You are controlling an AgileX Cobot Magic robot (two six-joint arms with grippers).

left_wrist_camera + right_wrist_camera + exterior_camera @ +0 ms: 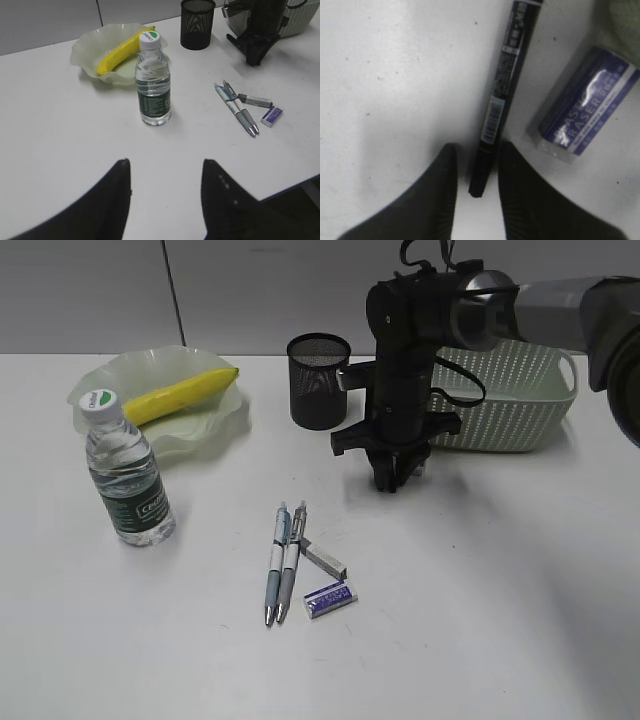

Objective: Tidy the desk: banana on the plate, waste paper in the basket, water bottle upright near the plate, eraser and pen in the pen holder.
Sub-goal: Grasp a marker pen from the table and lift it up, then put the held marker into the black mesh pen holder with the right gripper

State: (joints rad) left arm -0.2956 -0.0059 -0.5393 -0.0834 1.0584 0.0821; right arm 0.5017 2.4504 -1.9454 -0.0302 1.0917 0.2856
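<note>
My gripper (476, 190) points down at the white table (395, 75), the two dark fingers (440, 200) a narrow gap apart. A black pen (502, 90) lies on the table, running from the top edge down into that gap; its lower end sits between my fingertips. Whether the pads touch the barrel, cannot tell. White label with barcode on the barrel. Eraser (585, 120) in a blue sleeve with white lettering lies just right of the pen, tilted, apart from my fingers. Picture blurred.
</note>
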